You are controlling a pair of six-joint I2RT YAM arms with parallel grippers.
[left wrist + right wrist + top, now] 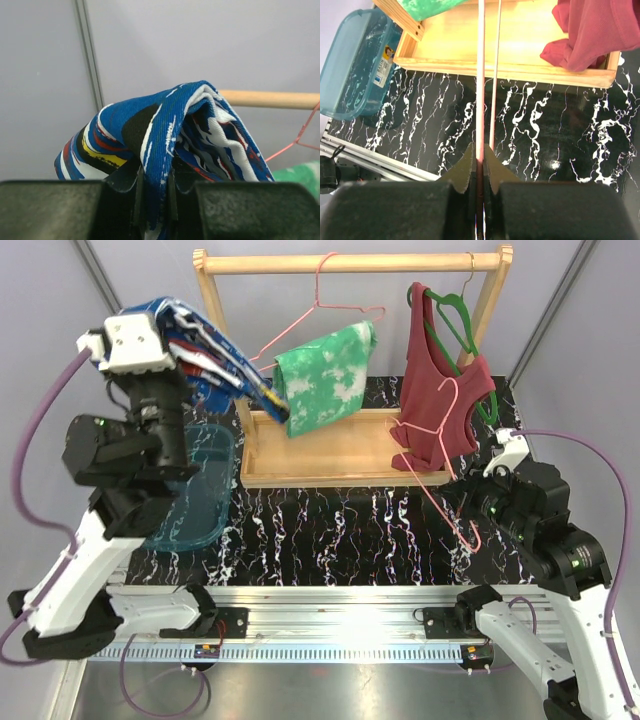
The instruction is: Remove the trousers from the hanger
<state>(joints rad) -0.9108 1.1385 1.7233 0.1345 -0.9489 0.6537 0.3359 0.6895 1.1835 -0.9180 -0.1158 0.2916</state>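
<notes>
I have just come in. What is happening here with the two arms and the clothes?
The left hand is shut on the blue patterned trousers and holds them up beside the wooden rack, apparently free of any hanger. The right hand is shut on a bare pink hanger above the table. The green trousers hang on a second pink hanger on the rack, not yet removed. The maroon tank top hangs at the rack's right end.

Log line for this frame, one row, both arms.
left gripper: shut on blue trousers, held up left of rack | right gripper: shut on pink hanger | green trousers: hanging from rack
</notes>
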